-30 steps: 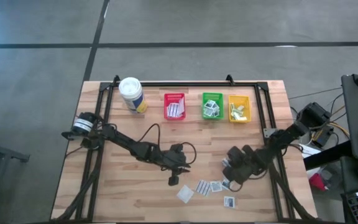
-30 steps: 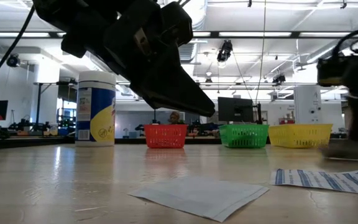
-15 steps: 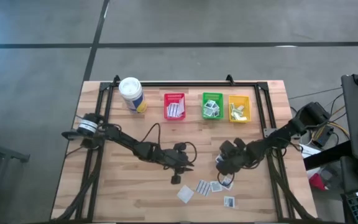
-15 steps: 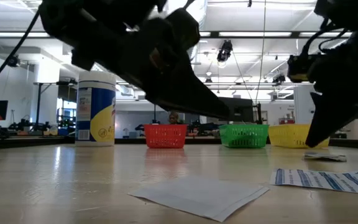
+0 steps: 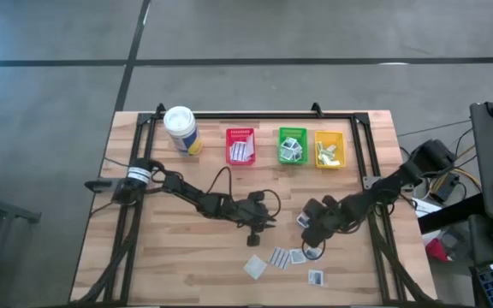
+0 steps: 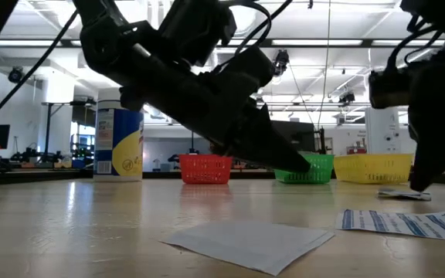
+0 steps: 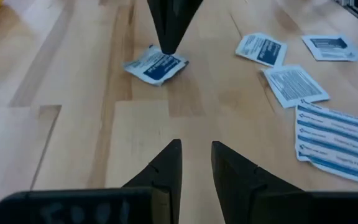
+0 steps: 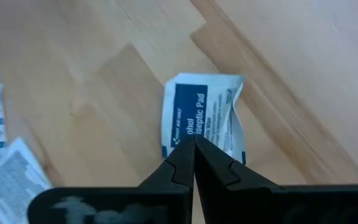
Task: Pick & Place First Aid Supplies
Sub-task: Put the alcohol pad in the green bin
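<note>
A wooden table [image 5: 169,257] carries three bins at its far edge and loose first aid supplies [image 5: 279,257] near its front edge. Your left end effector [image 5: 252,240] hovers released, empty; your right end effector [image 8: 194,146], clenched, points down at a crumpled blue-printed packet [image 8: 201,121]. Shut fingers cannot pinch; descending may merely shove it aside.

Overhead straight down on whole table [image 5: 187,257], low level across it toward bins [image 6: 205,168], wrists close above boards, both sharing one crumpled packet [image 8: 202,118].
</note>
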Tool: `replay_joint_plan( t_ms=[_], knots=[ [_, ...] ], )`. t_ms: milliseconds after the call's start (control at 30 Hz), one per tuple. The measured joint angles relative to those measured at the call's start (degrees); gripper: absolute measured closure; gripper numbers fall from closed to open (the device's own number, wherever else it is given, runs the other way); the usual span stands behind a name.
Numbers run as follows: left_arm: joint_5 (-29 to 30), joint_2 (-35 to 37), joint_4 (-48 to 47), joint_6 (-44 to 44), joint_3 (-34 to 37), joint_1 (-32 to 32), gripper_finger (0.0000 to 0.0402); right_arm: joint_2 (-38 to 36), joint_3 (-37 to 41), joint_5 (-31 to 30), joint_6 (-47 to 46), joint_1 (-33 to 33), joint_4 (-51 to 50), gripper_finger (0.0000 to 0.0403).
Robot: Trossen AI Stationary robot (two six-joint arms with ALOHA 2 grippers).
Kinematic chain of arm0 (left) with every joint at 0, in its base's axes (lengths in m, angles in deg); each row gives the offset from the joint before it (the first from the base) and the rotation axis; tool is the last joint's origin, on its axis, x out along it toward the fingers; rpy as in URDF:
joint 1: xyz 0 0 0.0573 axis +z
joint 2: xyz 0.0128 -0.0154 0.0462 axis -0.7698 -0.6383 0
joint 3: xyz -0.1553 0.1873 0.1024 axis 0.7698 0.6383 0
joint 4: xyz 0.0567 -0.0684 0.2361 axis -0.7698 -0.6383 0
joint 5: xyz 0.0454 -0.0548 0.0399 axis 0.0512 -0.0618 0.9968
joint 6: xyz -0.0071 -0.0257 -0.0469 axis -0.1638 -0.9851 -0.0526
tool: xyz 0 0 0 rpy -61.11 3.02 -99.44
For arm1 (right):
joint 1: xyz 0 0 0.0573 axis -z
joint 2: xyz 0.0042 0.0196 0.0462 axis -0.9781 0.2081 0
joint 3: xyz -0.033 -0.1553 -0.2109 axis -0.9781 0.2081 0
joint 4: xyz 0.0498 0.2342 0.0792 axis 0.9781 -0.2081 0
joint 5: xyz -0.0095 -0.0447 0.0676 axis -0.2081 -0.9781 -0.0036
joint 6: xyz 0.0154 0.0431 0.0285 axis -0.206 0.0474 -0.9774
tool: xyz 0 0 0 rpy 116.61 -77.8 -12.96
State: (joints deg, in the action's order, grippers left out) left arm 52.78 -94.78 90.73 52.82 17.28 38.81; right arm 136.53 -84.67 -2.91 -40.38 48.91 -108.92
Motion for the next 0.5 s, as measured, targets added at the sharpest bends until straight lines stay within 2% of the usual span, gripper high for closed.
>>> replay_joint_plan(
  t_ms=[200,500],
  knots=[
    [-0.3,0.3,-0.3,-1.1,0.3,0.0,0.0321,4.1,-0.1,-1.5,-1.3,-0.2,1.6,0.0394],
    [-0.7,0.3,-2.0,-1.3,0.4,0.0,0.0321,11.3,-0.1,-1.2,7.5,2.1,21.5,0.0394]
  ],
)
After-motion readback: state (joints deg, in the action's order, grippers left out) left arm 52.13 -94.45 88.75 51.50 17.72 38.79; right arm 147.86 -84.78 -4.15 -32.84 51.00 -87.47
